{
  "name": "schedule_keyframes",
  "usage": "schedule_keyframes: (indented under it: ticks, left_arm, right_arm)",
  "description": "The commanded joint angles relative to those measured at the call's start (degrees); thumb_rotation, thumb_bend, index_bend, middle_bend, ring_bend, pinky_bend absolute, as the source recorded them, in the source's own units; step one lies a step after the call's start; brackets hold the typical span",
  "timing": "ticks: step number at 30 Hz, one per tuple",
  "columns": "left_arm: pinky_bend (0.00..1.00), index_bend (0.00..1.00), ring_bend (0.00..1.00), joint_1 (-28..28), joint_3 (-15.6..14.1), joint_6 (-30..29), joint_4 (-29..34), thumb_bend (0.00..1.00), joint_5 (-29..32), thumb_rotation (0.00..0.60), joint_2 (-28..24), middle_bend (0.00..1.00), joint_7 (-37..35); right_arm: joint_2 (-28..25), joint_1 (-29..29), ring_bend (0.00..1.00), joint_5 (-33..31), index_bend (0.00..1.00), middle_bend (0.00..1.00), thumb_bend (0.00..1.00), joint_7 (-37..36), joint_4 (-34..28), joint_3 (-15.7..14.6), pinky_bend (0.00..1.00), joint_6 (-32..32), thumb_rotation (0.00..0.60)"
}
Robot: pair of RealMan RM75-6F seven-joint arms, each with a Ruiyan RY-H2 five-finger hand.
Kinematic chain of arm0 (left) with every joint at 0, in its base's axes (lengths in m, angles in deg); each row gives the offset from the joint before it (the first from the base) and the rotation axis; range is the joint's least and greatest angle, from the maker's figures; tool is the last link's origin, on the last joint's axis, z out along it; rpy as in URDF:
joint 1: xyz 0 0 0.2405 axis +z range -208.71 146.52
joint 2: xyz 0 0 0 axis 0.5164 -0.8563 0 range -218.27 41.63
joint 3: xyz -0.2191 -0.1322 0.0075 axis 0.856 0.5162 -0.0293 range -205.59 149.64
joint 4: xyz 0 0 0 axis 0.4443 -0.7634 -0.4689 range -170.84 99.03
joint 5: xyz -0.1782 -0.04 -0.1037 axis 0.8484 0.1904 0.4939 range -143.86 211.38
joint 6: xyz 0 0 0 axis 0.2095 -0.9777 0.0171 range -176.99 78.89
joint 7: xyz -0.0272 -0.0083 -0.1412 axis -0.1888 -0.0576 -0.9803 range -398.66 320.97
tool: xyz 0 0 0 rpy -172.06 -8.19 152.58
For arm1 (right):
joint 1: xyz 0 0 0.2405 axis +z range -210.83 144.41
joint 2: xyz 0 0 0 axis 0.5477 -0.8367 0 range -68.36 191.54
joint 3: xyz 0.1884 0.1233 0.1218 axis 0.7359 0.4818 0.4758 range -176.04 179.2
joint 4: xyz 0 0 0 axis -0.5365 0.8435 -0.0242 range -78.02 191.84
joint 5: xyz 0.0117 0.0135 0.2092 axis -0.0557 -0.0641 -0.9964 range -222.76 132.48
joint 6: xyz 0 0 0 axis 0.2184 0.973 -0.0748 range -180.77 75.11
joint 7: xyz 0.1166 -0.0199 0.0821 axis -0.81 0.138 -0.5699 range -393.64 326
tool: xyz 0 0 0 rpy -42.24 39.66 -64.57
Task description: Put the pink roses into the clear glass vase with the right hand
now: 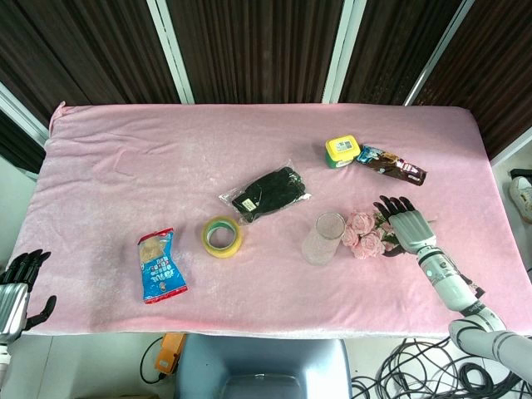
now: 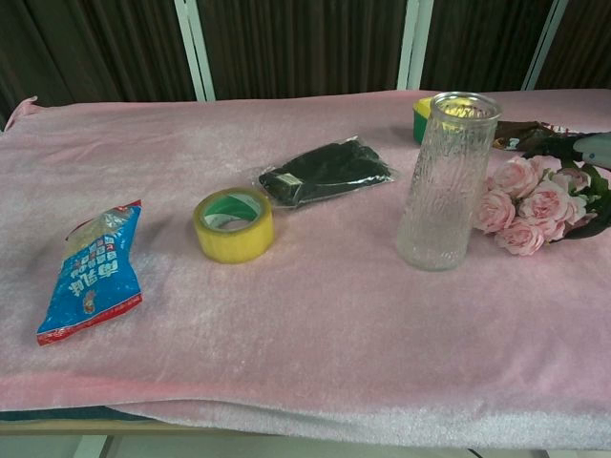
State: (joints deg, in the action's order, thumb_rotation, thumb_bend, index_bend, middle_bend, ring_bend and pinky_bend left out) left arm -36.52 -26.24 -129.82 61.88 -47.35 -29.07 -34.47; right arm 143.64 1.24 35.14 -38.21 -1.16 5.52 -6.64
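The clear glass vase (image 1: 324,238) (image 2: 449,181) stands upright on the pink cloth, right of centre. The pink roses (image 1: 363,234) (image 2: 531,204) lie on the cloth just to its right, blooms toward the vase, dark leafy stems pointing right. My right hand (image 1: 406,223) (image 2: 594,149) is over the stem end with its fingers stretched out and apart; I cannot tell whether it touches the stems. My left hand (image 1: 17,287) hangs off the table's front left corner, fingers apart and holding nothing. It shows only in the head view.
A yellow tape roll (image 1: 222,237) (image 2: 234,225) and a blue snack bag (image 1: 160,266) lie front left. A bagged black glove (image 1: 268,193) lies mid-table. A yellow-lidded tub (image 1: 342,151) and a brown packet (image 1: 392,165) sit behind the roses.
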Motion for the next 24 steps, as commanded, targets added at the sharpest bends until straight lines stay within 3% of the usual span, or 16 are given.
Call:
schedule_keyframes:
  ticks: [1, 11, 19, 24]
  left_arm:
    - [0.26, 0.13, 0.07, -0.04, -0.03, 0.17, 0.03, 0.37, 0.11, 0.600, -0.03, 0.09, 0.04]
    - [0.26, 0.13, 0.07, 0.17, -0.01, -0.18, 0.23, 0.36, 0.08, 0.600, -0.21, 0.09, -0.17]
    - [0.26, 0.13, 0.07, 0.16, -0.12, -0.15, 0.13, 0.36, -0.28, 0.600, -0.32, 0.09, -0.53]
    - [0.26, 0.13, 0.07, 0.30, -0.03, -0.30, 0.15, 0.36, -0.12, 0.600, -0.54, 0.09, -1.11]
  right_arm:
    - [0.21, 0.11, 0.03, 0.19, 0.16, 0.13, 0.14, -0.43, 0.18, -0.16, 0.14, 0.08, 0.600]
    - [1.94, 0.38, 0.07, 0.10, 0.19, 0.15, 0.14, -1.96, 2.29, -0.21, 0.18, 0.31, 0.600]
    - [7.58, 1.46, 0.37, 0.90, 0.34, 0.35, 0.14, -4.01, 8.67, 0.27, 0.45, 1.57, 0.600]
    - [12.09, 1.48, 0.55, 1.85, 0.54, 0.50, 0.18, -4.78, 14.90, 0.27, 0.62, 4.16, 0.600]
